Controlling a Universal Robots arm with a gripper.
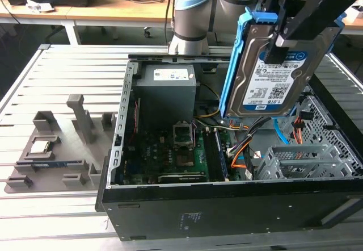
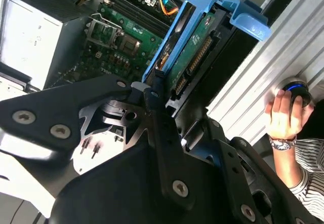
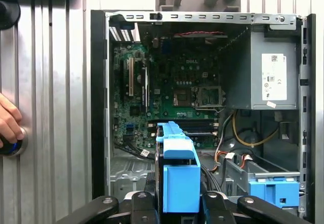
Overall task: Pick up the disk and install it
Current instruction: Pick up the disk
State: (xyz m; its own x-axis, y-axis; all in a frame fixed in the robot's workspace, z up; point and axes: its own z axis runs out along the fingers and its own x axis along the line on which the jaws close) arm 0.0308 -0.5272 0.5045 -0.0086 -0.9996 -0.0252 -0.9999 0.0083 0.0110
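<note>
The disk [image 1: 272, 72], a silver-grey hard drive with a white-and-blue label in blue bracket rails, hangs upright and slightly tilted above the right side of the open computer case [image 1: 227, 205]. My gripper [image 1: 283, 45] is shut on it from above, a black finger pressed across the label. In the first wrist view the disk's blue bracket [image 3: 177, 173] sits between my two black fingers [image 3: 143, 203], edge-on over the case interior. The second wrist view shows the disk's [image 2: 195, 41] green circuit side and blue rail past the gripper body.
Inside the case lie the motherboard [image 1: 181, 149], a grey power supply [image 1: 167, 89], loose cables [image 1: 241, 149] and a grey drive bay [image 1: 300, 160] with a blue latch [image 3: 273, 191]. A grey fixture tray [image 1: 57, 166] holds a small chip [image 1: 42, 146]. A person's hand [image 2: 283, 115] rests on a button.
</note>
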